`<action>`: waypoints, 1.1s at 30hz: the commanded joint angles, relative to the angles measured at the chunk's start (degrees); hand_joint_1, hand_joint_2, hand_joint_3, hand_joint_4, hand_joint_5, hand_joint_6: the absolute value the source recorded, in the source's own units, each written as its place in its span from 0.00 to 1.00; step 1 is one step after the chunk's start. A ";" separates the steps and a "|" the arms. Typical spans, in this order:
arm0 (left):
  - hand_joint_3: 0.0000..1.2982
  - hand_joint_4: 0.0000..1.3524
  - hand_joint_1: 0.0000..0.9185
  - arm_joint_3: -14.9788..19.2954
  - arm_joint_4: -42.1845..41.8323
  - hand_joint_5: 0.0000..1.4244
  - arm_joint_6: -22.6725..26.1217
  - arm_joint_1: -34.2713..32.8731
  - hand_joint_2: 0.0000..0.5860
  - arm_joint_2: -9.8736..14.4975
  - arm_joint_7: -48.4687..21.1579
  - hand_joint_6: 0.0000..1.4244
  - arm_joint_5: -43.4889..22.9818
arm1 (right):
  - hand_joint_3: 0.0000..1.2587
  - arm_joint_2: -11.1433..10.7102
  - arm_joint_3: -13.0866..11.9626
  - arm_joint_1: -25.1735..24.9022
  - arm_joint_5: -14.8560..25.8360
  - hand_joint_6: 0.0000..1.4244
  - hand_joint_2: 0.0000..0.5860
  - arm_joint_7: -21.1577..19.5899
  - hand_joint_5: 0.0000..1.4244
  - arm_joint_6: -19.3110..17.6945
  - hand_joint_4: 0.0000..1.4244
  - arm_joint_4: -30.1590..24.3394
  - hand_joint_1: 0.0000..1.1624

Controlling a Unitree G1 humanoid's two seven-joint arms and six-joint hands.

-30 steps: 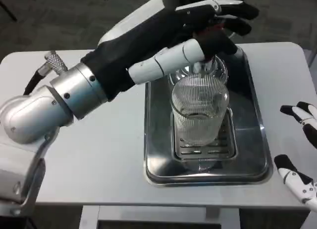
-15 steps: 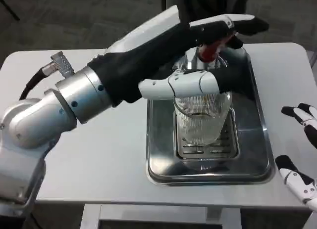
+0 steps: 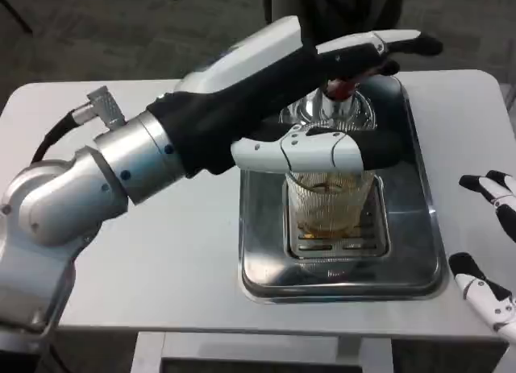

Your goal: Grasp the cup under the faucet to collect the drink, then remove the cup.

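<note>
Reaching from the left, left hand (image 3: 322, 107): thumb held out straight above the cup (image 3: 329, 202), other fingers (image 3: 387, 44) extended together over the red-handled faucet (image 3: 339, 95). Cup: ribbed glass, upright, amber drink at bottom, standing on the tray (image 3: 262, 252) grate. No legible writing. Right hand (image 3: 488, 248): fingers apart, holding nothing, at table (image 3: 161, 260) edge.

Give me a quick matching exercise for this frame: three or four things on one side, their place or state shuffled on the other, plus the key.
Things:
1. cup
2. left hand
3. right hand
4. tray

States:
A. at the table's right edge, holding nothing
B. metal, lying on the white table
C. reaching over the cup at the faucet
D. ribbed, clear, amber drink at the bottom

Pairs: 1-D, 2-C, 3-A, 4-B
</note>
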 commanded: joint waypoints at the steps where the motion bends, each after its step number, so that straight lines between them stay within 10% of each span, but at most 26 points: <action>1: 0.12 0.05 0.00 -1.90 1.77 0.12 -0.21 1.49 0.16 1.13 -1.90 0.12 1.96 | 0.07 0.83 0.73 -0.21 1.81 0.02 0.84 0.21 0.00 2.62 0.00 -0.99 0.33; 16: 0.12 0.05 0.00 -1.58 3.74 0.11 -2.09 1.27 0.17 1.81 -1.79 0.12 2.00 | 0.01 2.25 -0.31 -0.37 15.74 0.12 0.52 -7.81 0.07 3.59 0.02 1.19 0.45; 33: 0.12 0.06 0.00 -0.71 3.77 0.11 -2.87 1.65 0.17 2.79 -1.85 0.12 1.57 | 0.00 1.96 7.04 -1.20 18.42 0.11 0.41 -15.19 0.06 0.58 0.02 5.41 0.53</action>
